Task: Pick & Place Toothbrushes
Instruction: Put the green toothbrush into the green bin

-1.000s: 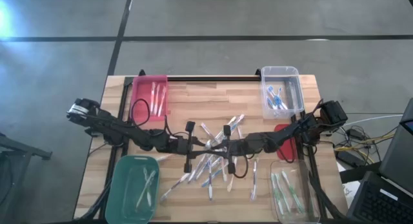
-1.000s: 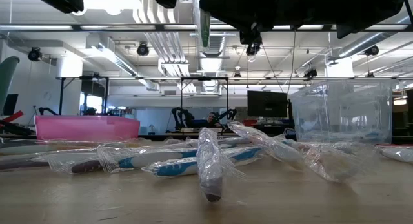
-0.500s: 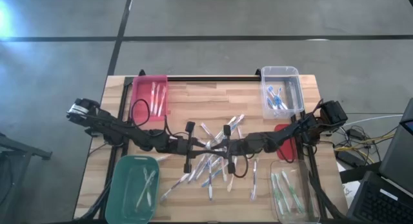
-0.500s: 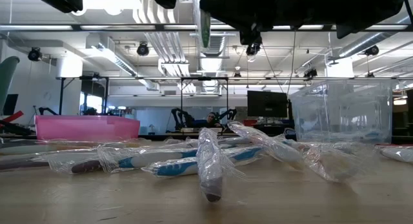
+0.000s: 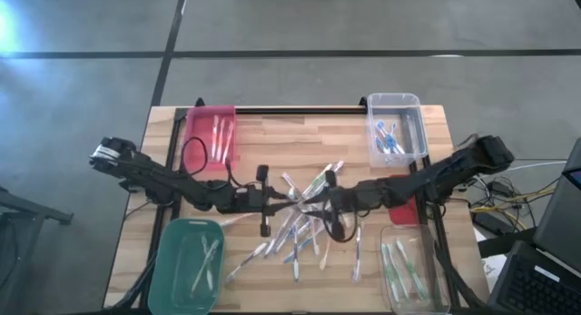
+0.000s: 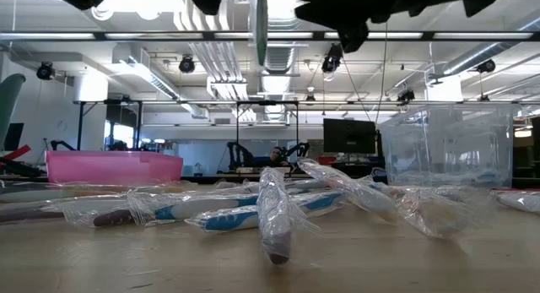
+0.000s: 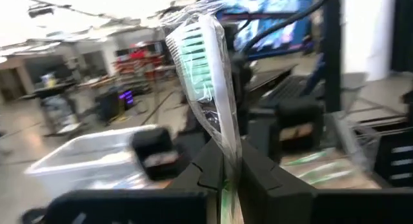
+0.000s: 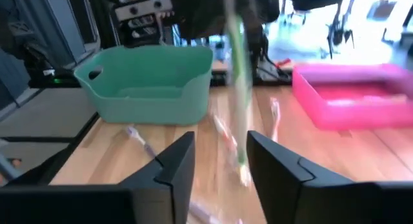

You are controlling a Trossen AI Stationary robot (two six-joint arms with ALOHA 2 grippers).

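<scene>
Left gripper point(image 7: 226, 169) clamped on wrapped green toothbrush point(image 7: 201, 69), bristles up. Right gripper point(image 8: 221, 161) fingers apart, holding nothing, above the table point(image 5: 272, 138). No readable writing.

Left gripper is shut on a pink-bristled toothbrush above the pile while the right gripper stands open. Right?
Not quite. The left wrist view shows the left gripper shut on a green-bristled toothbrush, not pink. The right gripper is open.

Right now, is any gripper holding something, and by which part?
The left gripper holds a wrapped green toothbrush by its handle, head up. The right gripper is open, holding nothing.
</scene>
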